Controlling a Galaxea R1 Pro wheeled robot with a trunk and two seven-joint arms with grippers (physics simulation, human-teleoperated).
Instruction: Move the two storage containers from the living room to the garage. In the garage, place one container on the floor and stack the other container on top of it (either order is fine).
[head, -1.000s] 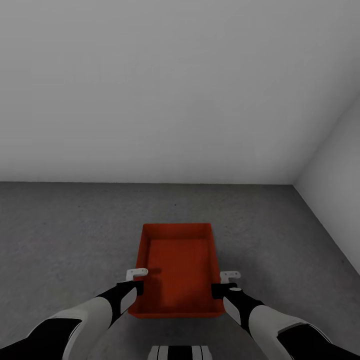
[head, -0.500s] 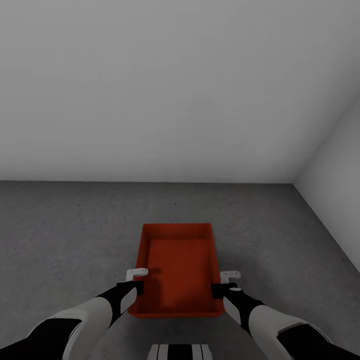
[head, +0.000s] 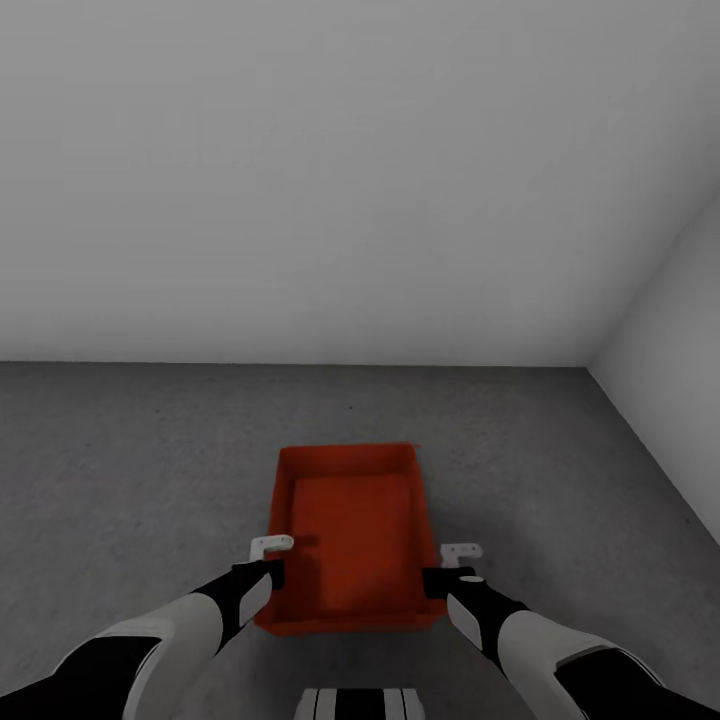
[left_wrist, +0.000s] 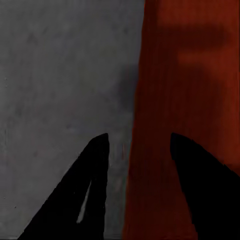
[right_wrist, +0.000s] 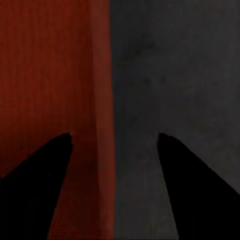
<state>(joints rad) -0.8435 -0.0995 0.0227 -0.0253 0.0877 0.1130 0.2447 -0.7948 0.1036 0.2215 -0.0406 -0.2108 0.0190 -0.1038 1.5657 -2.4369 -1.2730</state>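
Head view: orange-red storage container (head: 348, 530) lying low on the dark concrete garage floor (head: 140, 450), short of the pale grey wall (head: 350, 180), long axis pointing away from the robot. Left gripper (head: 272, 556) at its left long wall, right gripper (head: 452, 562) at its right long wall, both towards the near end.

In the left wrist view, left gripper (left_wrist: 136, 142) spread wide astride the rim, one finger over the red inside, the other over concrete, not clamped. Likewise the right gripper (right_wrist: 115, 140) in the right wrist view.

Probably resting on the floor already, contact hard to confirm. Likely step: letting go. Best done by raising both arms straight up together, fingers kept wide to avoid dragging a wall and skewing it, then backing off squarely.
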